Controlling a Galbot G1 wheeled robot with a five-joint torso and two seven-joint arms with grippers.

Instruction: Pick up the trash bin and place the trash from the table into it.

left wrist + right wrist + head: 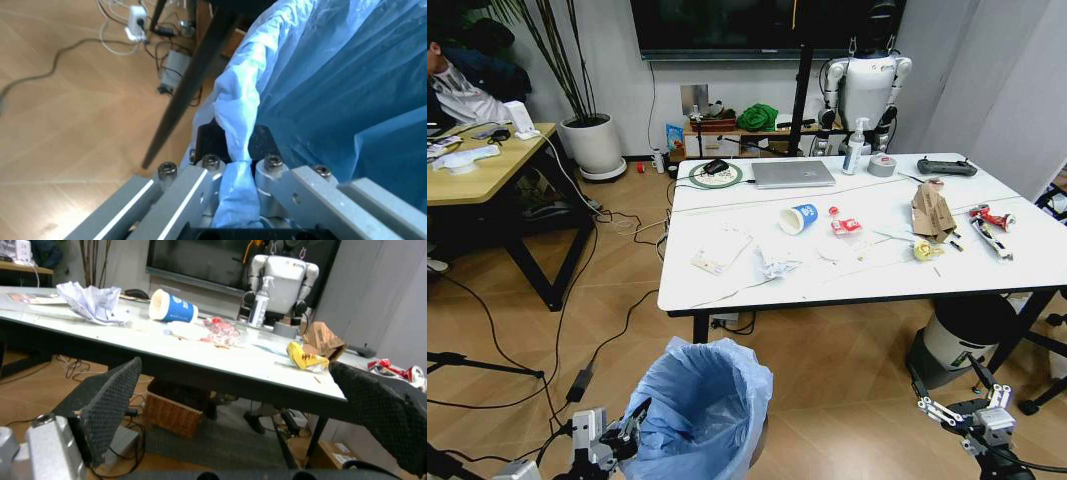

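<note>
The landmark here is the table point(867, 250), with its white top. Low and to the left of its front edge, the left gripper point(612, 440) has its jaws pressed together on the rim of the blue bag that lines the trash bin point(702, 400). The bin is in front of the table, near its front left leg. So I judge the step in hand is the picking up of the bin; no trash is in it yet as far as I can see.

On the table, from left to right, lie a flat white packet point(721, 250), a crumpled wrapper point(777, 264), a paper cup point(799, 217) on its side, a red snack pack point(844, 226), a yellow scrap point(923, 250) and torn cardboard point(932, 210).

Below the right part of the front edge, the right gripper point(967, 412) waits with jaws spread, holding nothing. Next it must rise above the table top and reach a piece of trash, I think.

The left wrist view shows the pinch on the bag closely, which the head view shows less clearly. The right wrist view shows the cup and scrap from the side, at table height.
</note>
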